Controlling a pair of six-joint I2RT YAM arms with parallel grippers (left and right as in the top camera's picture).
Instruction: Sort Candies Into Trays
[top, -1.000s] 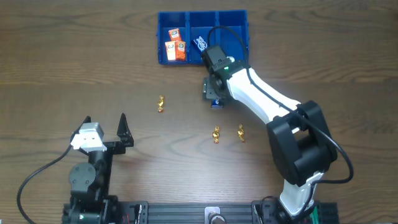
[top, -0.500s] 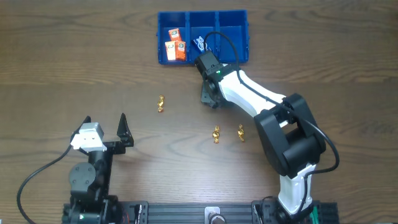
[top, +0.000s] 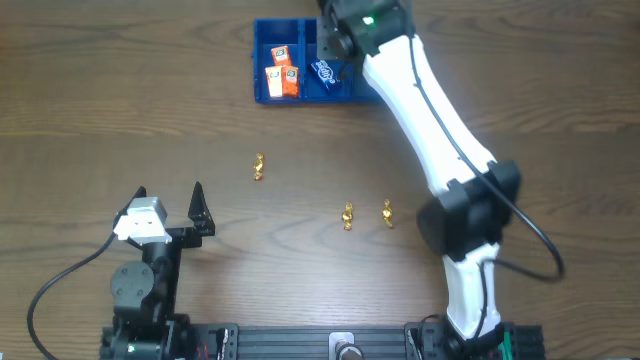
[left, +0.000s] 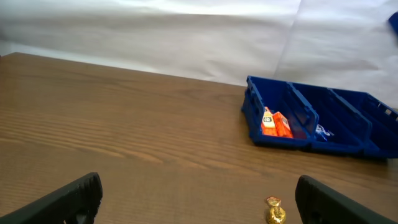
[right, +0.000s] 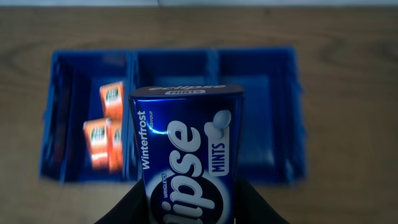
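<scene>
Three gold-wrapped candies, one blue tray and one blue mint tin on a wooden table (top: 90, 100), listed from the left.

Left gripper (top: 168, 190): near the table's front edge, low over the wood, fingers spread wide with nothing between them. It faces the tray across bare wood.

First gold candy (top: 259, 166): lies alone between the left gripper and the tray, well apart from both. In the left wrist view it sits just ahead of the open fingers (left: 274, 210).

Blue tray (top: 258, 60): at the far edge of the table, three compartments side by side, long side running left to right.

Left compartment: small orange candy boxes (top: 282, 75), clustered toward the near wall.

Middle compartment: one blue-and-white mint pack (top: 325, 70), lying flat and slightly askew.

Right compartment: partly hidden under the right arm in the top view; its floor (right: 255, 124) looks bare in the right wrist view.

Right gripper (top: 335, 40): reached out over the tray and lifted above it, fingers closed on the sides of the blue mint tin (right: 186, 155).

Tin: long axis in line with the fingers, free end pointing away from the wrist. From the wrist it covers most of the middle compartment and the divider beside the right compartment.

Second gold candy (top: 347, 216) and third gold candy (top: 387, 213): just beside each other near the table's centre, well apart from the tray, close to the right arm.
</scene>
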